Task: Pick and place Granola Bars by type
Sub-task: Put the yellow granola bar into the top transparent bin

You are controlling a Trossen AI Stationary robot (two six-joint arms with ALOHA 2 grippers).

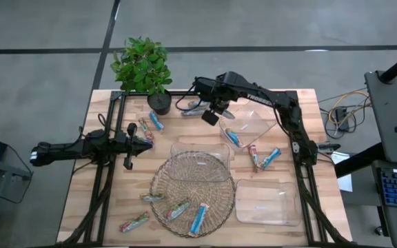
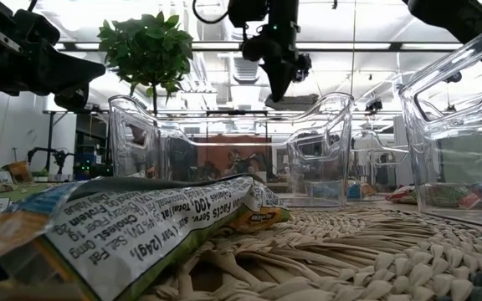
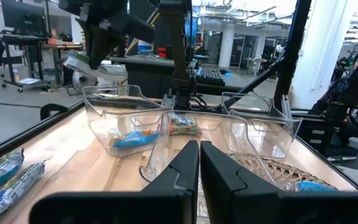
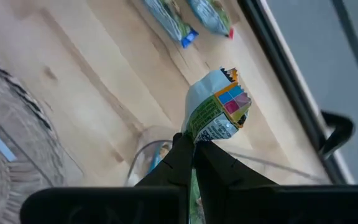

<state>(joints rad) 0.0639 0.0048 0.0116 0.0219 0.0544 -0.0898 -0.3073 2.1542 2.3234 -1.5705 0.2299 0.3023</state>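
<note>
- A light wooden table (image 1: 116, 200) carries a potted plant (image 1: 143, 69), a round wicker mat (image 1: 185, 196) and three clear plastic trays.
- The right end effector (image 4: 193, 144) hangs above the far tray (image 1: 257, 127), pinching a green-silver granola bar (image 4: 219, 112).
- The left end effector (image 3: 199, 149) hovers above the table's left side, fingers pressed together, holding nothing.
- Other granola bars lie on the mat and table; a blue bar (image 1: 233, 138) sits inside the far tray.

Granola bars (image 1: 199, 219) lie scattered flat: several on the wicker mat (image 1: 216, 207), one blue bar (image 1: 233, 138) inside a clear tray (image 1: 267, 125), one green-silver bar (image 4: 219, 112) aloft in the right claw (image 4: 191, 149).
</note>
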